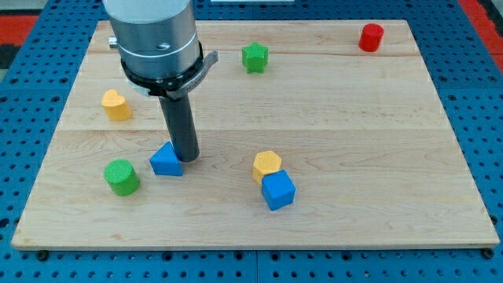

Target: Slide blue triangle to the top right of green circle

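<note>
The blue triangle (166, 160) lies on the wooden board (354, 118) left of centre and toward the view's bottom, just to the upper right of the green circle (122, 177). The two blocks sit near each other but apart, with a strip of bare wood between them. My tip (187, 159) stands at the triangle's right edge, touching it or nearly so. This arm carries no pincer, only the dark rod, so nothing spreads or pinches.

By my judgement the triangle is already close to its goal place, so the step in hand is a fine adjustment. From where my tip stands, a push would send the block toward the view's left, straight above or into the green circle. A short, gentle nudge is all this calls for, or a pass round to the block's lower left to push it up and right.

There is open wood above the triangle, up to the yellow heart-shaped block (115, 104) and the green star-shaped block (255, 57). To the right, the yellow hexagon (267, 165) and blue cube (277, 190) touch each other, well apart from my tip. The red cylinder (371, 37) sits far off near the top right edge.
</note>
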`<state>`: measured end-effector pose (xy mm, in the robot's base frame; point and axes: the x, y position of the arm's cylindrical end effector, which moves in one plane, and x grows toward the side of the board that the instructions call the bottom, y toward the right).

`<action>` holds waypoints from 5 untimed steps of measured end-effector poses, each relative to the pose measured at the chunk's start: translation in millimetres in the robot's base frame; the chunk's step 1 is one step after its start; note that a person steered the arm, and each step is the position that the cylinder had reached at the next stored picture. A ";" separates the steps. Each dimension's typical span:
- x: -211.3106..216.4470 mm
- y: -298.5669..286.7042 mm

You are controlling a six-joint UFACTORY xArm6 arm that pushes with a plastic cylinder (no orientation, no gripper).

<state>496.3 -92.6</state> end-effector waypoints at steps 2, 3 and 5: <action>35.9 -53.7; 36.8 -78.1; 15.6 -56.6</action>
